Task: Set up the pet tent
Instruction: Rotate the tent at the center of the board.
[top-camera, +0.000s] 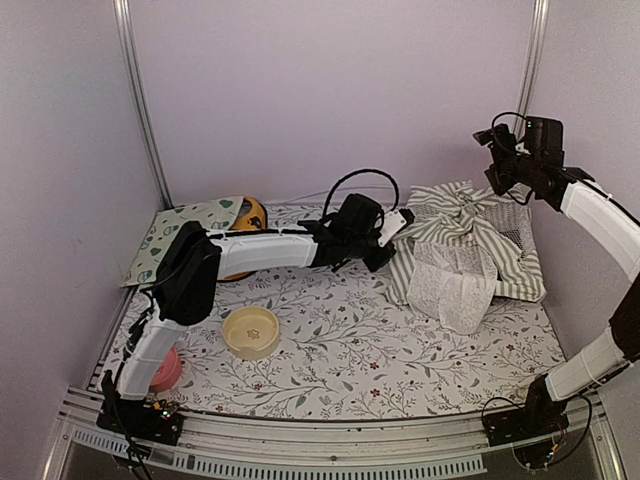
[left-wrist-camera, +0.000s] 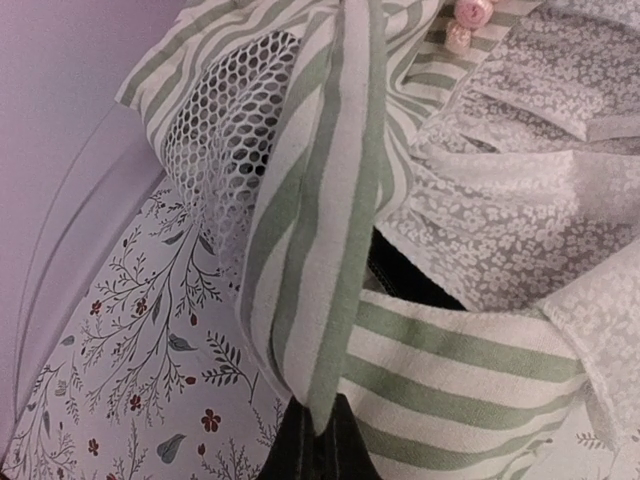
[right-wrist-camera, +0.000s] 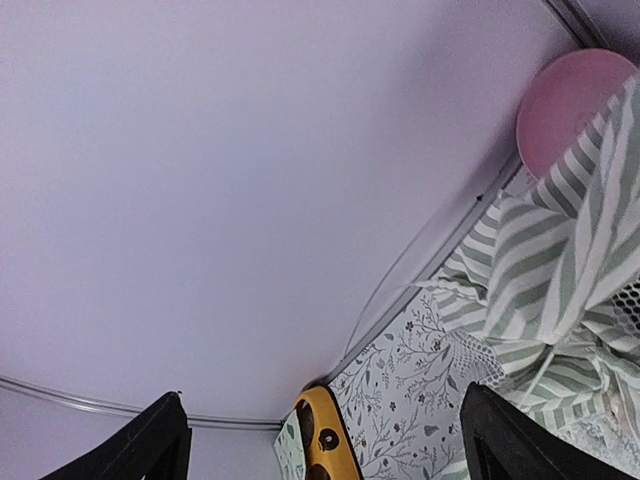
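The pet tent (top-camera: 470, 240) lies collapsed at the back right of the table, a heap of grey-green and white striped cloth with its lace flap (top-camera: 455, 285) hanging at the front. My left gripper (top-camera: 388, 238) reaches its left edge. In the left wrist view the left gripper (left-wrist-camera: 322, 432) is shut on a fold of striped tent fabric (left-wrist-camera: 320, 230), beside a mesh window (left-wrist-camera: 235, 130) and the lace (left-wrist-camera: 520, 200). My right gripper (top-camera: 500, 150) hangs above the tent's far side, open. The right gripper (right-wrist-camera: 322, 400) holds nothing; striped tent cloth (right-wrist-camera: 560, 250) lies below it.
A cream bowl (top-camera: 251, 331) sits front left, with a pink object (top-camera: 167, 370) by the left arm's base. A printed cloth mat (top-camera: 190, 225) and a yellow toy (top-camera: 250, 215) lean at the back left. Walls close in on three sides.
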